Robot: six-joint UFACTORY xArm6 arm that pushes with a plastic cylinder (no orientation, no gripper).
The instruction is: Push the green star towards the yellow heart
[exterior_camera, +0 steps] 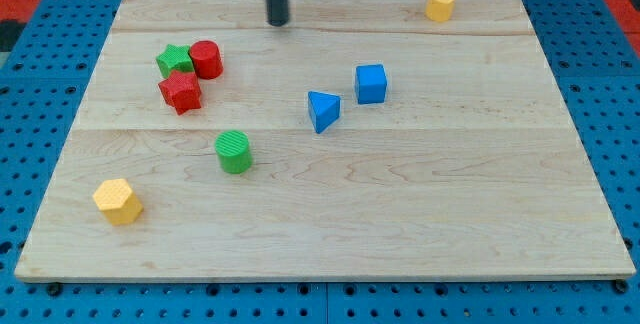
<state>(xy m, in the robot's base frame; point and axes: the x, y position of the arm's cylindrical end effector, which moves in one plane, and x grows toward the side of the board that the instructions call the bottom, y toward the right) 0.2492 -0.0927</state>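
My tip [277,22] rests bare on the board, touching nothing. The green star [174,61] lies down-left of it, pressed against the red cylinder [206,58] and red star [181,92]. The yellow heart [440,5] sits well right.

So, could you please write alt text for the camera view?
My tip rests near the wooden board's top edge, apart from all blocks. At left, the green star touches a red cylinder and red star.
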